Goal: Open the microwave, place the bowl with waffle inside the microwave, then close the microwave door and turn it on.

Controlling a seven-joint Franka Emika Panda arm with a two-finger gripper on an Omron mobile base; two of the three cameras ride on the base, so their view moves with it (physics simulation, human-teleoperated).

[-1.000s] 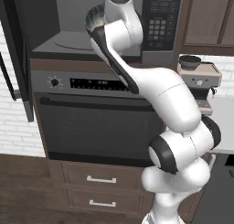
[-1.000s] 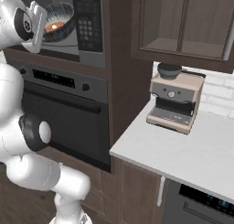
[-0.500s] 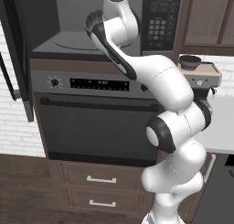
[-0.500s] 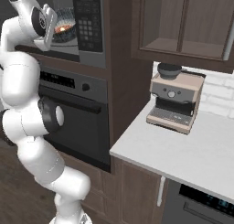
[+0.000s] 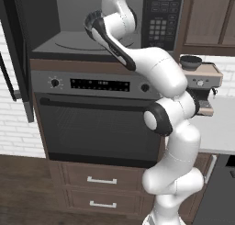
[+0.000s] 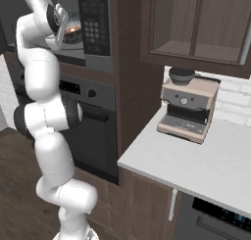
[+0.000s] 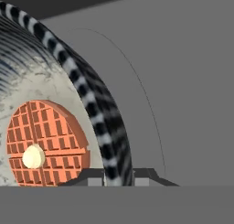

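Note:
The microwave [image 5: 59,17] stands open, its cavity dark grey, its keypad [image 6: 95,18] to the right. The microwave door [image 5: 18,59] is swung out to the left. In the hand view my gripper [image 7: 118,175] is shut on the striped rim of the bowl [image 7: 98,118], one fingertip on each side of it. The orange waffle [image 7: 45,145] with a pale dab lies inside. Past the rim runs the faint edge of the glass turntable [image 7: 151,104]. From the right base view the bowl [image 6: 73,32] hangs inside the cavity, just beyond my gripper [image 6: 61,26].
Below the microwave sits the wall oven [image 5: 96,123] with its long bar handle, and drawers under it. A beige espresso machine [image 6: 188,104] with a dark cup [image 5: 190,62] on top stands on the white counter [image 6: 196,160] to the right. Wall cabinets hang above.
My arm has stretched up and forward, and the hand has carried the bowl further into the microwave cavity. The base has stayed where it was.

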